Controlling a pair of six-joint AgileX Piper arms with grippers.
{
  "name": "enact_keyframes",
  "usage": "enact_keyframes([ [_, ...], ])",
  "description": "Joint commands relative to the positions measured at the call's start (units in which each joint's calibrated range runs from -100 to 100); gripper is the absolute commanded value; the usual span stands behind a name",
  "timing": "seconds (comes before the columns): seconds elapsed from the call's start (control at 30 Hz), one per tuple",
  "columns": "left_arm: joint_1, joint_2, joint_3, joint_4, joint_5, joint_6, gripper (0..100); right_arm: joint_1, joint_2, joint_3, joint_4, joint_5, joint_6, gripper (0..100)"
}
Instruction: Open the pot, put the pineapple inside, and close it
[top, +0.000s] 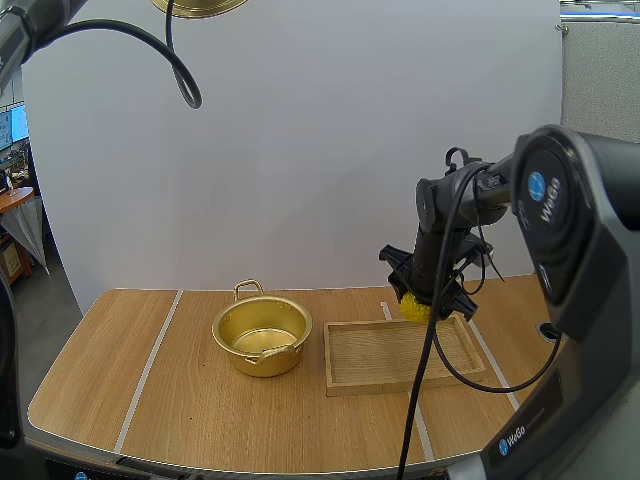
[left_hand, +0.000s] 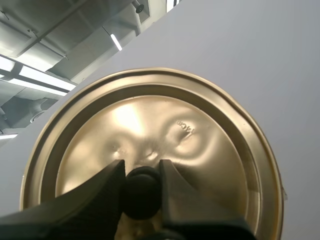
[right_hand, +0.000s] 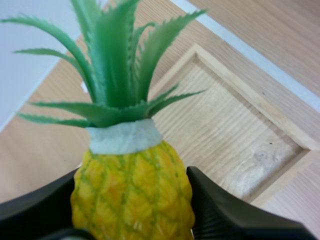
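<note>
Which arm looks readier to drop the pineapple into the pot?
Right. The right gripper pinches the pineapple over the tray's far edge, near the open pot; the left gripper holds the lid by its knob.

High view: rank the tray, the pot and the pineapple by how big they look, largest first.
1. Tray, the widest.
2. Pot, clearly smaller.
3. Pineapple, smallest, though the right gripper hides most of it, so only a yellow patch counts.
</note>
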Motion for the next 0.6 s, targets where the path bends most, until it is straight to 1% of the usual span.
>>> enact_keyframes([
  [0.0, -0.09, -0.5, -0.8, -0.5, -2.0, -0.2, 0, 0.1, -4.7, -0.3, 1.4, -3.1, -6.9, 0],
  [0.1, -0.09, -0.5, -0.8, -0.5, -2.0, -0.2, 0, 1.5, -8.8, -0.3, 1.5, -5.1, -18.8, 0],
  [0.17, -0.09, -0.5, -0.8, -0.5, -2.0, -0.2, 0, 2.4, -11.6, -0.3, 1.3, -4.2, -26.5, 0],
  [0.2, -0.09, -0.5, -0.8, -0.5, -2.0, -0.2, 0, 2.7, -13.0, -0.3, 1.0, -2.7, -29.8, 0],
  [0.23, -0.09, -0.5, -0.8, -0.5, -2.0, -0.2, 0, 2.8, -14.2, -0.3, 0.6, -1.1, -31.7, 0],
  [0.27, -0.09, -0.5, -0.8, -0.5, -2.0, -0.2, 0, 2.8, -15.6, -0.3, -0.4, 1.6, -32.8, 0],
  [0.37, -0.09, -0.5, -0.8, -0.5, -2.0, -0.2, 0, 2.8, -19.9, -0.3, -4.3, 9.1, -32.0, 0],
  [0.57, -0.09, -0.5, -0.8, -0.5, -2.0, -0.2, 0, 2.8, -29.3, -0.3, -8.1, 10.0, -31.6, 0],
])
